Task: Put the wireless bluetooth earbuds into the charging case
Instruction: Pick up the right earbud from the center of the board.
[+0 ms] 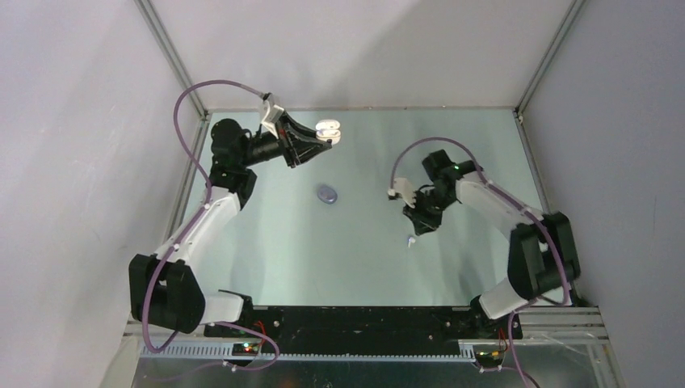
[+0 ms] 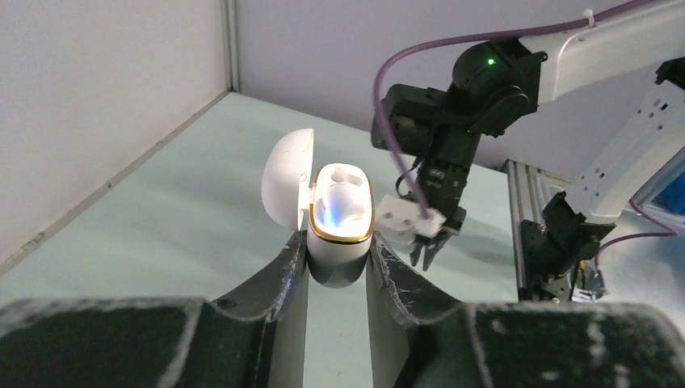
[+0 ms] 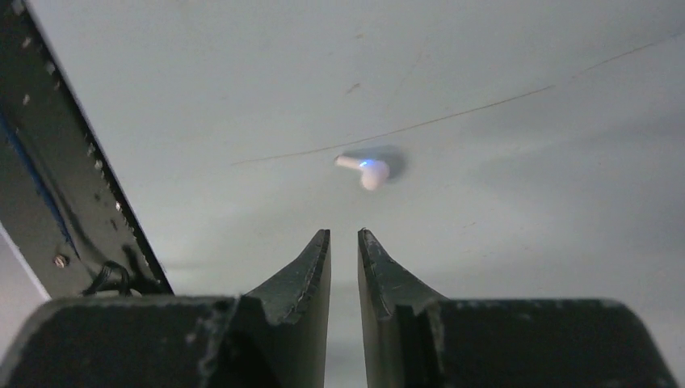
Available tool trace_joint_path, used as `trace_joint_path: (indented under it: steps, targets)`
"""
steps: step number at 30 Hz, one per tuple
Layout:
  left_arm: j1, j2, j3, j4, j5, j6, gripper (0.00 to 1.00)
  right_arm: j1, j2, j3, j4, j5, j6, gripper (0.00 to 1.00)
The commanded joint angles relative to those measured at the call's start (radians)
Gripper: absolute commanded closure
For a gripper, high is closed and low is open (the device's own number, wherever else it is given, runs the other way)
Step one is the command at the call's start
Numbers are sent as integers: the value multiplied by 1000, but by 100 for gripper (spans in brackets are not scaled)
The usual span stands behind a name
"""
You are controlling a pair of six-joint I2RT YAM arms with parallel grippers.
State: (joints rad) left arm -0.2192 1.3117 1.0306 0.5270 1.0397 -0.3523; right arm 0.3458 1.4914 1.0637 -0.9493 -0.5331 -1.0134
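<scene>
Two arms out over the tabletop (image 1: 363, 267), one hand gripping, the other nearly closed and empty.

From where I stand, the left arm (image 1: 194, 234) climbs from its near-left base along the left side, then bends at the far end so its wrist points right. The left hand (image 2: 339, 246) has both fingers pressed against the sides of the white charging case (image 2: 342, 214), holding it upright between them. The right arm (image 1: 501, 202) rises from the near-right base and folds in toward the middle, wrist tipped downward. The right hand (image 3: 345, 238) hangs low, tips aimed at the tabletop, its fingers a narrow gap apart with nothing between them.
</scene>
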Motion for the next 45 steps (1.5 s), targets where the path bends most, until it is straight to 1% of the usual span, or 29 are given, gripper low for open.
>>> trace_joint_path:
  steps: [1,2,4,5,6,7,8,9,11,13,19,23,29,38,45]
  targets:
    - [6,-47,23,-140,-32,123,100,97,172,193,-4,250,477,78]
    - [7,-49,26,-173,-40,136,100,119,203,212,-24,257,613,75]
    - [9,-55,26,-195,-46,159,100,154,188,208,-35,279,732,71]
    - [10,-57,23,-198,-46,162,100,162,185,203,-45,282,764,70]
    - [10,-59,23,-204,-47,163,100,165,192,211,-53,293,837,63]
    - [10,-60,24,-208,-47,164,100,159,204,220,-75,303,877,60]
    - [10,-60,24,-214,-48,168,100,126,231,242,-86,277,930,57]
    - [11,-62,25,-217,-49,170,100,107,243,252,-101,268,959,57]
    - [11,-65,28,-233,-56,177,100,50,281,280,-122,246,1075,57]
    - [10,-70,28,-250,-63,186,100,11,327,306,-158,247,1128,58]
    - [9,-86,26,-318,-72,228,100,-1,424,322,-201,242,1188,60]
    - [9,-92,24,-359,-75,247,100,-3,481,367,-209,241,1222,61]
    - [10,-86,26,-380,-79,257,100,-4,554,429,-229,257,1245,61]
    - [11,-64,56,-403,-80,276,100,4,582,416,-247,275,1264,60]
    - [11,-61,54,-404,-80,279,100,14,587,382,-245,251,1265,60]
